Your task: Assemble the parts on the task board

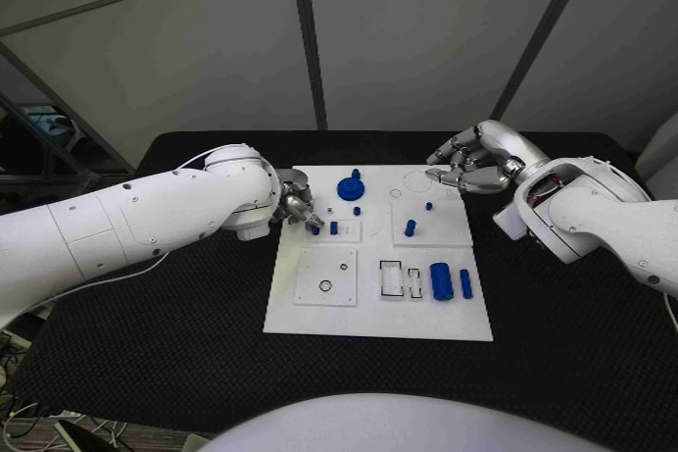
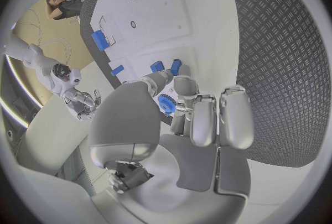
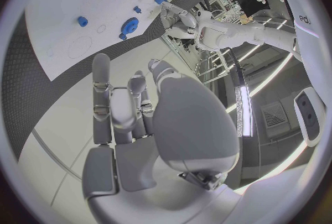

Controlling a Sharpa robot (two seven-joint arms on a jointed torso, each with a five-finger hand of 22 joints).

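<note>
On black table (image 1: 565, 305), white task board (image 1: 339, 315) lies flat.

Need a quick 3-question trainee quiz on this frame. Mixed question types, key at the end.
1. True or false: the right hand holds the blue gear.
2. Which hand is beside the two small pegs near the task board's left edge? A) left hand B) right hand C) neither
3. Fill in: the large cylinder lies on the board half ___ the robot (nearer to / farther from).

Key: 1 false; 2 A; 3 nearer to.
</note>
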